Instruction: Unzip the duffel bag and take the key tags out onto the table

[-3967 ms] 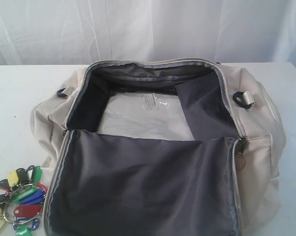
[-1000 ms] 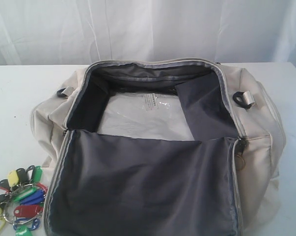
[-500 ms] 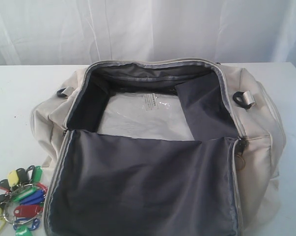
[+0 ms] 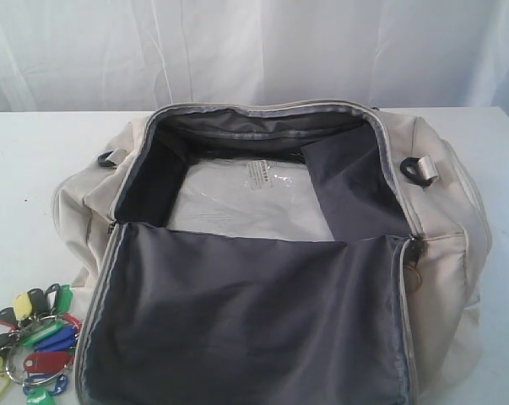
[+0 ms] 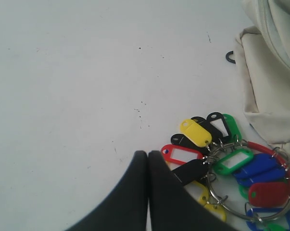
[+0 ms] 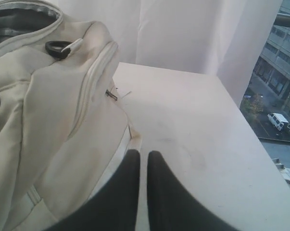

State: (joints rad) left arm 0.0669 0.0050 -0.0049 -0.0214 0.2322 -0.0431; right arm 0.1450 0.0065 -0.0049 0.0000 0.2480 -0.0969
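Exterior view: the duffel bag (image 4: 444,253) sits in the middle of the tabletop (image 4: 26,169), fully unzipped, its top flap (image 4: 254,321) folded toward the camera with the dark grey lining showing. Inside, only a pale flat sheet (image 4: 246,198) with a little printed text can be seen. The key tags (image 4: 35,342) lie on the tabletop just beside the bag's near left corner. Neither arm shows in this view. Judging from this, both the unzipping and the taking out are done, and nothing seems to be left.

Left wrist view: the left fingers (image 5: 132,192) are pressed together and hold nothing. They hang over bare tabletop (image 5: 63,96), just beside the tags (image 5: 231,178) and not gripping them. The tags are a loose bunch of red, green, blue, yellow and black plastic tabs on metal rings, close to the bag's cream fabric (image 5: 270,72).

Right wrist view: the right fingers (image 6: 161,192) stand almost together, with a thin slit between them and nothing in it. They are next to the bag's end (image 6: 53,120), where a black D-ring (image 6: 58,48) sits, with the tabletop (image 6: 193,120) beyond.
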